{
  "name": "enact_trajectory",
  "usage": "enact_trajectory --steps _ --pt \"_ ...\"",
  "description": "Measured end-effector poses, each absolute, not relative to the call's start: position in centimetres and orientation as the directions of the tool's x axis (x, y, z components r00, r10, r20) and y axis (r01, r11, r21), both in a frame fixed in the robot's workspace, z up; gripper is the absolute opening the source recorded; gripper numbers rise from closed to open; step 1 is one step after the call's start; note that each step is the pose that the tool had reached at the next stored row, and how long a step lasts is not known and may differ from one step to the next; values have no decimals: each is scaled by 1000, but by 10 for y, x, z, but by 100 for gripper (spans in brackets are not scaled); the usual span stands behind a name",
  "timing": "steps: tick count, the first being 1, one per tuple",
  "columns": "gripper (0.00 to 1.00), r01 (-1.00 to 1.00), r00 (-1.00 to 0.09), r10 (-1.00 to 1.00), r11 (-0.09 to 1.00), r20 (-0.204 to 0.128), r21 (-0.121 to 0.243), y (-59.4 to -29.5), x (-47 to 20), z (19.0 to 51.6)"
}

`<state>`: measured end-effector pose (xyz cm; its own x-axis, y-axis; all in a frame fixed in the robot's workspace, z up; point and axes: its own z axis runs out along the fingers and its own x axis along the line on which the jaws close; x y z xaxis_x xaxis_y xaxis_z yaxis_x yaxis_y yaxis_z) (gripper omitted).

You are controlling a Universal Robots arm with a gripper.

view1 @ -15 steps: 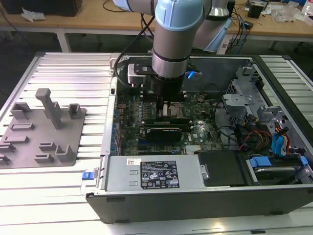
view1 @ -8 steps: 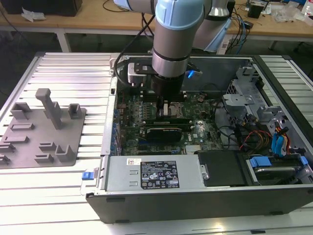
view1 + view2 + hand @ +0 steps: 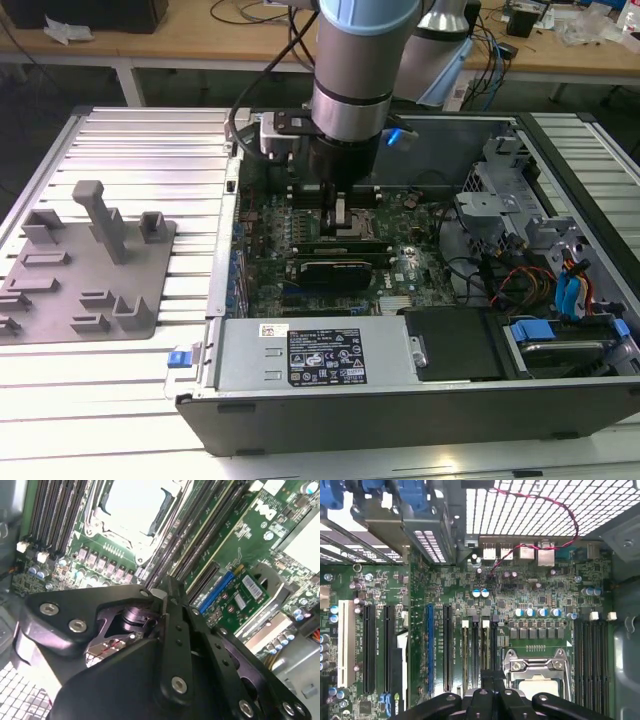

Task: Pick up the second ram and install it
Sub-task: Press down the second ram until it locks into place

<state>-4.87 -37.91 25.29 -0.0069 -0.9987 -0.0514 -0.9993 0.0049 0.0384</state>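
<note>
In the first wrist view the gripper [image 3: 490, 680] sits low over the motherboard [image 3: 520, 587], its fingers pinched shut on nothing above the ram [image 3: 485, 650], which stands edge-on in a slot just beside the socket [image 3: 535, 667], with 1 more stick [image 3: 465, 650] in a slot close by on the side away from the socket. In the second wrist view the fingertips [image 3: 161, 594] meet above the slots next to the socket [image 3: 132, 505]. Farther back, the exterior view shows the arm [image 3: 350, 70] reaching down into the open case [image 3: 400, 420], with a grey tray [image 3: 90, 270] on the table at the exterior view's left.
</note>
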Motion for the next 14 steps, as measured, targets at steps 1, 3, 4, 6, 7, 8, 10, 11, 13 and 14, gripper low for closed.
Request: enact_trajectory --steps 1,3,4,6,7,8,10,11,13,14 --pt "8 -999 -7 -999 5 -52 38 -379 -45 253" --pt "8 -999 -7 -999 5 -52 38 -379 -38 253" --pt "8 -999 -7 -999 5 -52 38 -379 -32 253" --pt "8 -999 -7 -999 5 -52 38 -379 -25 253" --pt "8 -999 -7 -999 5 -52 38 -379 -25 253" --pt "8 -999 -7 -999 5 -52 38 -379 -25 253" --pt "8 -999 -7 -999 5 -52 38 -379 -25 253" --pt "8 -999 -7 -999 5 -52 38 -379 -25 253" --pt "8 -999 -7 -999 5 -52 38 -379 -24 253" --pt "8 -999 -7 -999 5 -52 38 -379 -24 253"
